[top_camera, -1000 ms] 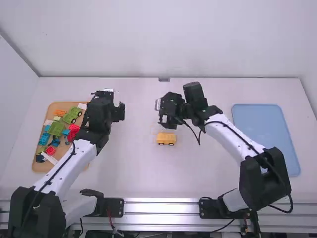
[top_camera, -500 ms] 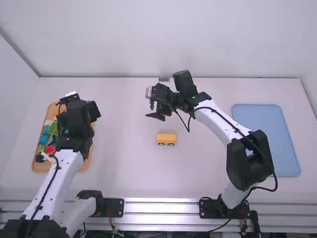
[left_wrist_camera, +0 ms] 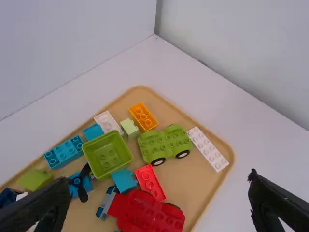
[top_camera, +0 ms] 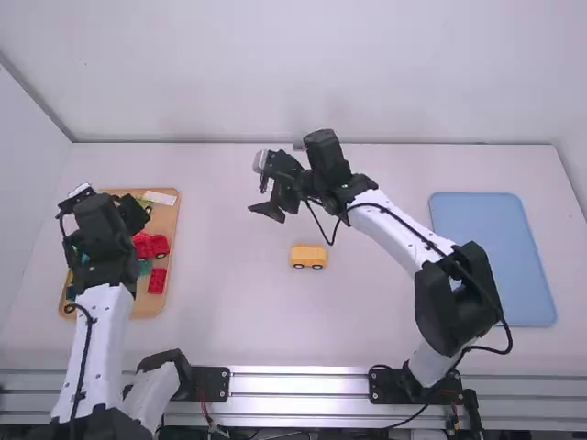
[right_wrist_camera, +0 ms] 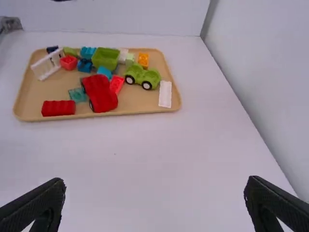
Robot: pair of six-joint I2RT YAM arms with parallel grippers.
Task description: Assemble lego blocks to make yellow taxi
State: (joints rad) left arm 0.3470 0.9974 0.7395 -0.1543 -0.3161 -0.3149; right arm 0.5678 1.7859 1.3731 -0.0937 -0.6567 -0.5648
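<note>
A yellow car body [top_camera: 308,256] on dark wheels stands upright at mid-table in the high view. My left gripper [top_camera: 103,229] is over the tan parts tray [top_camera: 169,213]. In its wrist view the left gripper [left_wrist_camera: 157,178] is open above the bricks, nothing held. Below it lie a white brick [left_wrist_camera: 207,149], an orange brick [left_wrist_camera: 143,117] and a small pale green brick [left_wrist_camera: 129,126]. My right gripper [top_camera: 268,207] is raised beyond and left of the yellow car. In the right wrist view the right gripper [right_wrist_camera: 155,181] stands open and unloaded.
The tray also holds a green car [left_wrist_camera: 165,143], a red car [left_wrist_camera: 149,213], a green bin-shaped piece [left_wrist_camera: 107,154], a long red brick [right_wrist_camera: 58,108] and several blue pieces. A blue mat-like tray [top_camera: 491,257] lies at the right. A wall rises behind the table.
My left arm has swung left over the tan tray, uncovering red pieces at its right side. My right gripper has moved left and away from the yellow car, which stayed put.
</note>
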